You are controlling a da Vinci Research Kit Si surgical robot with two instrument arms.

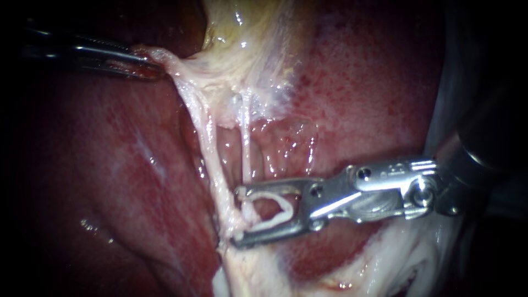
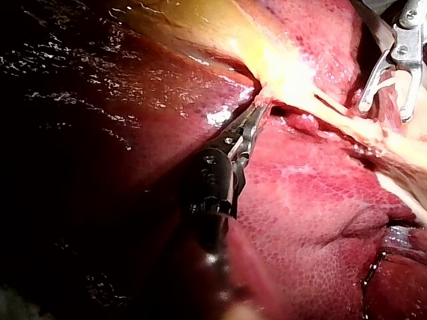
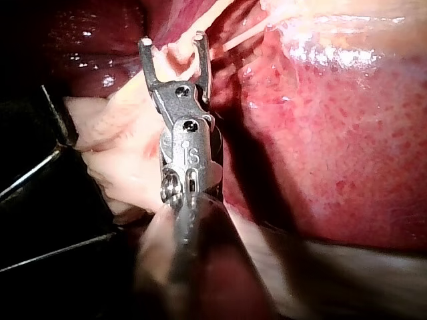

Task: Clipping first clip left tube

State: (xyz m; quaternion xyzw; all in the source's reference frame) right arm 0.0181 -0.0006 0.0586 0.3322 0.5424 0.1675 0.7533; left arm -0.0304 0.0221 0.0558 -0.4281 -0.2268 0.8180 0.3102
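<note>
My left instrument comes in from the upper left, its jaws shut on pale tissue at the gallbladder's lower end, which it holds taut. Two tubes run down from there: a thicker left tube and a thin right tube. My right instrument has its jaws wide apart, carrying a white clip. The left tube lies at their tips, partly between them. In the right wrist view pale tissue sits between those jaws. The left wrist view shows the left jaws gripping the pale strand.
Red liver surrounds the tubes on both sides. Pale tissue lies under the right instrument's shaft at the lower right. In the left wrist view my right instrument stands beyond the stretched strand, above the liver.
</note>
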